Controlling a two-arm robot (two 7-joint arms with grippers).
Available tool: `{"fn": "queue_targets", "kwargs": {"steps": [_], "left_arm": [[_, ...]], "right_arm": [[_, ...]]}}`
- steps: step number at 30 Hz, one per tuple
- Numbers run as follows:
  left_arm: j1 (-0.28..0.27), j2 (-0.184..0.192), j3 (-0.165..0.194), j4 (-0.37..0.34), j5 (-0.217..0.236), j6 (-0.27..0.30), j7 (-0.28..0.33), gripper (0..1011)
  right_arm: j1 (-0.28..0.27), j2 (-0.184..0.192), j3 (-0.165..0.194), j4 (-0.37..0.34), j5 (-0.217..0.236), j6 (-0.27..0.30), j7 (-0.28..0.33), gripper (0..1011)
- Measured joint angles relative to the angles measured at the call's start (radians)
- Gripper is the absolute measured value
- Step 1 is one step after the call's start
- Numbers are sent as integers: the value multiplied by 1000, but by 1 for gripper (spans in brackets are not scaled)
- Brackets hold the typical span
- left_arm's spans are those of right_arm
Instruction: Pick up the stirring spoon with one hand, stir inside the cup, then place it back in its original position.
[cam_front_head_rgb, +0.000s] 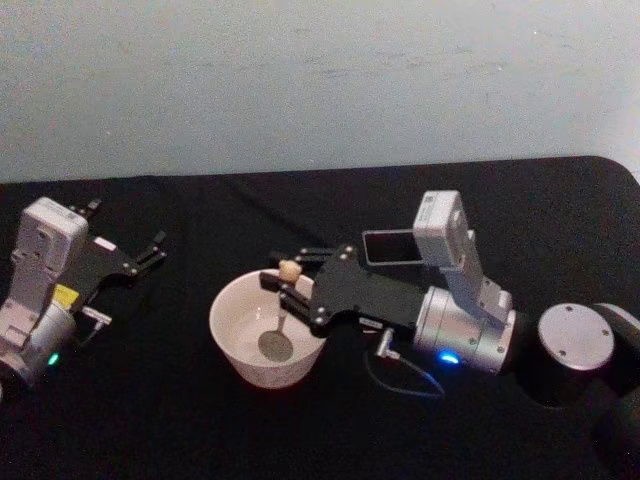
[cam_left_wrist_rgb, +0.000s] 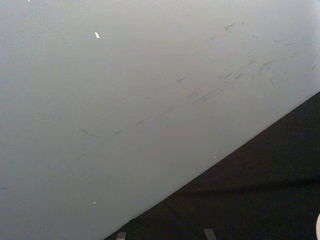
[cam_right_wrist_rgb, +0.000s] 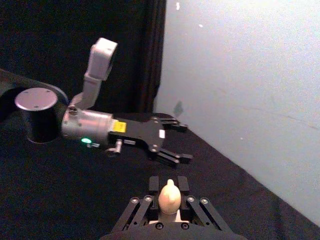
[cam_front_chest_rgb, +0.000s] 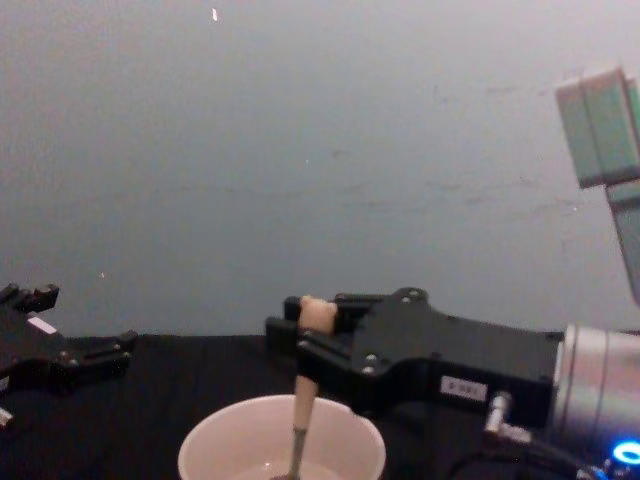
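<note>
The cream-white cup (cam_front_head_rgb: 250, 368) stands at the middle of the black table. The stirring spoon (cam_front_head_rgb: 289, 270) stands nearly upright in it, its bear-head top above the rim and its silvery bowl down at the cup's bottom. My right gripper (cam_front_head_rgb: 286, 290) reaches in from the right and is shut on the spoon's pale handle just over the cup. In the chest view the spoon (cam_front_chest_rgb: 316, 314) runs down from the right gripper (cam_front_chest_rgb: 312, 345) into the cup (cam_front_chest_rgb: 215, 455). The right wrist view shows the spoon's top (cam_right_wrist_rgb: 170, 196) between the fingers. The dark grey holder (cam_front_head_rgb: 366, 248) stands behind the right arm.
My left gripper (cam_front_head_rgb: 150, 250) rests parked at the table's left, open and holding nothing; it also appears across the table as the left gripper (cam_right_wrist_rgb: 172, 142) in the right wrist view. A pale wall runs behind the table's far edge. A thin cable hangs in a loop from the right wrist.
</note>
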Motion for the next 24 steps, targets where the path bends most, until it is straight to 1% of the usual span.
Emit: {"fn": "queue_targets", "kwargs": {"steps": [1,3,5,9,13,15,19,24], "left_arm": [[0,0,0,0,0,0,0,1001],[0,0,0,0,0,0,0,1001],[0,0,0,0,0,0,0,1001],[0,0,0,0,0,0,0,1001],[0,0,0,0,0,0,0,1001],[0,0,0,0,0,0,0,1001],[0,0,0,0,0,0,0,1001],[0,0,0,0,0,0,0,1001]], "right_arm": [[5,-7,-12,5,-1,0,3,214],[8,-11,-16,8,-2,0,4,214],[19,-22,-25,24,-6,-2,3,214],[43,-48,-31,60,-15,-9,-10,214],[70,-71,-28,101,-26,-18,-30,215],[77,-76,-25,112,-29,-20,-36,214],[87,-81,-16,134,-38,-25,-48,214],[89,-80,-8,142,-45,-26,-54,214]]}}
